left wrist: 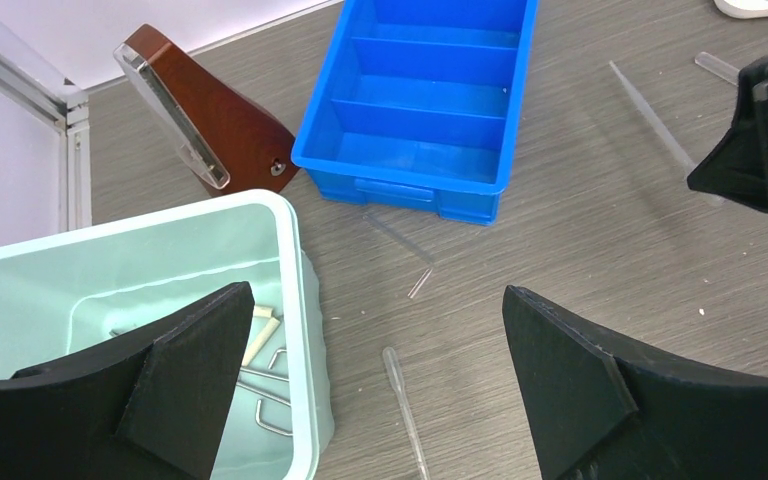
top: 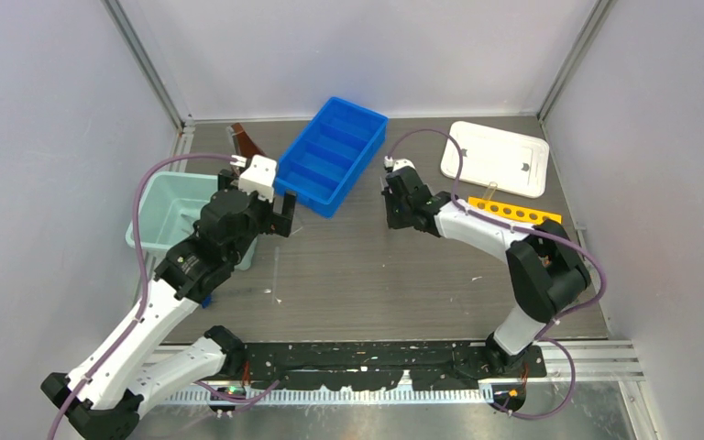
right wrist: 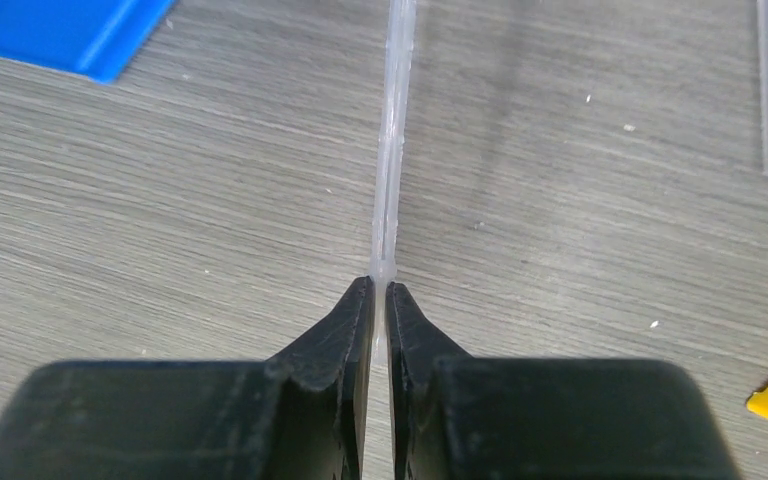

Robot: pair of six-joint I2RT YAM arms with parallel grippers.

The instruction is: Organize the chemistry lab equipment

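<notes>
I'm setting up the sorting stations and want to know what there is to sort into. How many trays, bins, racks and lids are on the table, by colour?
blue divided tray: 1
mint-green bin: 1
white lid: 1
yellow rack: 1
Total: 4

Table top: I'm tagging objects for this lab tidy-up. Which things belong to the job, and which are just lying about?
Job: thin clear plastic tube in the right tool; yellow holed rack; white rectangular lid; silver metal tongs in the mint-green bin; blue divided plastic tray.
Lying about: brown wedge-shaped block.
</notes>
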